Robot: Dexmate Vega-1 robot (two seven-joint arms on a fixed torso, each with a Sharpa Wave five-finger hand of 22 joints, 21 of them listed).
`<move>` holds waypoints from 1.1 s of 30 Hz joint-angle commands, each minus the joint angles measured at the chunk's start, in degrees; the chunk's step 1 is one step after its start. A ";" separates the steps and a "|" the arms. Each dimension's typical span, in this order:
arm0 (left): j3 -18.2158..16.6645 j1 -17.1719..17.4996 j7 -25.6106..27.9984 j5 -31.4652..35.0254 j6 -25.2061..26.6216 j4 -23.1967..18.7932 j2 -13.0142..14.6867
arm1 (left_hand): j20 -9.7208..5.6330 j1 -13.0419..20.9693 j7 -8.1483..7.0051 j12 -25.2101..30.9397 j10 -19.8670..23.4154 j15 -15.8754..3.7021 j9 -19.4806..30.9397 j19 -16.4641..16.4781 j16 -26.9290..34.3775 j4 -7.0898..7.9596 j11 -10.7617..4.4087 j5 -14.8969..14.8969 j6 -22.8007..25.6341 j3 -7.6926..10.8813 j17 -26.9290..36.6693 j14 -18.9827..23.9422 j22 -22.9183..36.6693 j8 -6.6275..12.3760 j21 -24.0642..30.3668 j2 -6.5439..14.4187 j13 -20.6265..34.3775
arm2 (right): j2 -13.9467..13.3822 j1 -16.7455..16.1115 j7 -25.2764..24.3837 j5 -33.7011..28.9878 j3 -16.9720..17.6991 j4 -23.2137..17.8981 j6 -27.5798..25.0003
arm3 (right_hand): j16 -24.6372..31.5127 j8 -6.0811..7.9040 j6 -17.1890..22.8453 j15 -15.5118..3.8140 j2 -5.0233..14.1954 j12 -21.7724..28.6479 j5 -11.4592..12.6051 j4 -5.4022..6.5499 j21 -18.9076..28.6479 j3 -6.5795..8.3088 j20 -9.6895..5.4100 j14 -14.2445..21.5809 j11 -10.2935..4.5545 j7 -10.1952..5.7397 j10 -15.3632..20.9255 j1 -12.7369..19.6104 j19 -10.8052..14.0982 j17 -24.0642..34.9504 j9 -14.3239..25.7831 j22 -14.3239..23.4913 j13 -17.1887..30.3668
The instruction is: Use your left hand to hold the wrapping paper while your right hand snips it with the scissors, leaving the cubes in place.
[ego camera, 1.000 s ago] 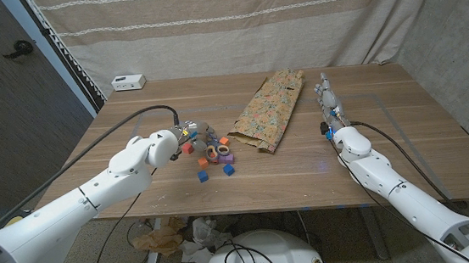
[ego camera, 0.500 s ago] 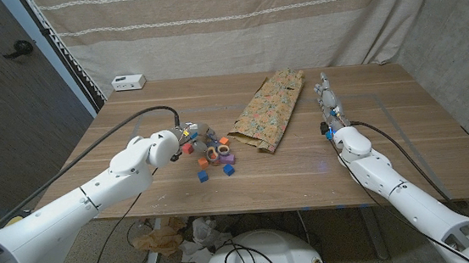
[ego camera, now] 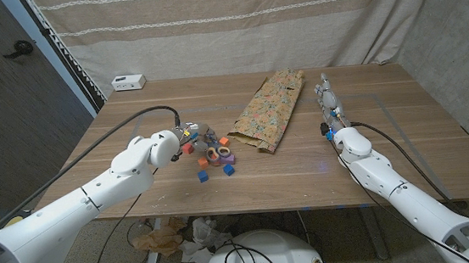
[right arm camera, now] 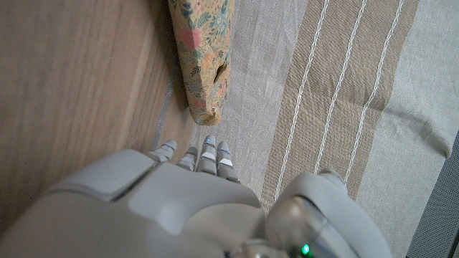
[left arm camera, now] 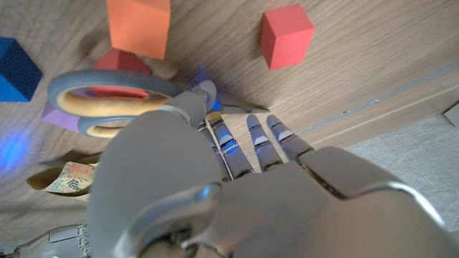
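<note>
Wrapping paper (ego camera: pixel 270 110), floral on tan, lies folded on your worktop (ego camera: pixel 132 132) in the head view, right of the cube cluster. Scissors (ego camera: pixel 217 153) with grey-and-orange handles sit among the cubes: a blue cube (ego camera: pixel 204 177) nearest you, a red cube (ego camera: pixel 189 149) by your left robot hand (ego camera: pixel 189 135), which reaches over that cluster; whether it holds anything you cannot tell here. Your right robot hand (ego camera: pixel 328 99) stands well apart, beyond the paper's right edge, fingers straight, empty. A white box (ego camera: pixel 129 81) sits at the far left corner.

Left wrist view: partly curled fingers (left arm camera: pixel 280 136) at the scissors, scissor loop (left arm camera: pixel 115 104) just beside them, an orange cube (left arm camera: pixel 138 25) beyond.

Right wrist view: extended fingers (right arm camera: pixel 208 154) near the paper's end (right arm camera: pixel 204 50), striped curtain (right arm camera: pixel 337 86) behind. No writing is legible.
</note>
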 commanded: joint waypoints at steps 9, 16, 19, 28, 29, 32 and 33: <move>0.86 -0.62 -1.42 0.80 1.43 0.52 -0.65 | 0.65 -6.35 0.13 4.43 5.36 -9.69 -0.14 1.01 1.16 0.81 -0.03 0.65 6.61 0.48 2.60 4.39 0.42 2.83 0.27 1.13 5.85 | -0.12 -0.04 0.41 0.24 0.01 0.07 -0.07 | 0.25 0.18 0.29 0.43 0.81 0.10 0.43 -0.08 0.22 -0.25 0.11 0.00 0.04 0.11 0.59 0.22 -0.11 0.20 0.30 0.09 0.29; 0.11 0.15 0.58 -0.43 0.93 0.70 -0.75 | 0.85 -9.86 0.35 9.19 10.14 -9.96 -1.68 1.61 1.36 0.72 -0.01 1.19 11.95 1.75 4.92 8.22 0.51 4.78 0.42 3.12 10.96 | -0.22 0.02 0.57 0.33 0.00 0.09 -0.26 | 0.25 0.22 0.44 0.50 0.90 0.16 0.43 -0.06 0.27 -0.27 0.07 0.02 0.05 0.06 0.76 0.21 0.03 0.20 0.30 0.09 0.29; 0.02 0.20 0.66 -0.76 0.99 0.64 -0.68 | 0.80 -10.55 0.43 11.14 11.45 -10.06 -2.51 1.99 1.34 0.34 0.03 1.32 14.46 2.80 5.90 9.98 0.53 5.73 0.48 4.14 13.19 | -0.29 0.08 0.68 0.17 -0.08 0.19 -0.16 | 0.26 0.21 0.45 0.51 0.94 0.15 0.42 -0.06 0.27 -0.28 0.10 0.06 0.07 0.03 0.73 0.21 0.01 0.20 0.31 0.09 0.29; -0.85 0.61 1.88 -2.91 0.68 0.95 -0.54 | 0.57 -15.73 0.45 12.73 13.13 -10.50 -3.44 2.74 0.72 5.55 0.16 2.35 10.04 6.08 7.54 13.55 0.63 4.24 0.55 8.50 16.06 | -0.53 0.09 0.59 0.27 -0.07 -0.24 -0.79 | 0.29 0.18 0.47 0.48 1.07 0.16 0.42 -0.04 0.29 -0.30 0.09 0.15 0.05 0.01 0.78 0.22 0.07 0.20 0.31 0.09 0.29; -1.01 0.64 1.96 -3.39 0.59 1.04 -0.54 | 0.77 -16.14 0.43 12.94 13.02 -10.68 -2.97 2.83 1.10 6.40 0.16 2.35 9.42 6.34 8.12 14.55 0.64 4.30 0.58 9.06 16.57 | -0.60 0.12 0.72 0.13 -0.13 -0.15 -0.62 | 0.28 0.18 0.47 0.53 1.08 0.15 0.41 -0.04 0.29 -0.30 0.09 0.15 0.04 0.02 0.77 0.22 0.08 0.20 0.31 0.09 0.29; -2.00 1.32 3.54 -5.44 0.03 1.38 -0.66 | 1.17 -16.09 0.45 15.66 10.40 -10.83 0.67 2.72 2.21 9.54 0.58 2.14 7.33 7.44 11.74 17.14 1.03 5.20 0.84 9.77 21.41 | -0.73 0.02 0.57 0.22 -0.03 -0.42 -0.90 | 0.29 0.18 0.50 0.45 1.13 0.14 0.41 -0.03 0.31 -0.31 0.11 0.17 -0.15 0.03 0.76 0.23 0.13 0.20 0.31 0.09 0.29; -2.20 1.50 4.07 -5.88 -0.09 1.46 -0.69 | 1.02 -15.22 0.49 19.94 7.49 -10.97 5.00 2.81 2.11 10.57 0.30 2.05 5.92 8.18 15.30 17.82 1.20 6.51 1.22 9.96 27.85 | -0.84 0.02 0.77 0.05 -0.08 -0.33 -0.65 | 0.30 0.17 0.49 0.47 1.14 0.16 0.41 -0.03 0.31 -0.31 0.10 0.19 -0.14 -0.01 0.81 0.23 0.15 0.20 0.31 0.09 0.29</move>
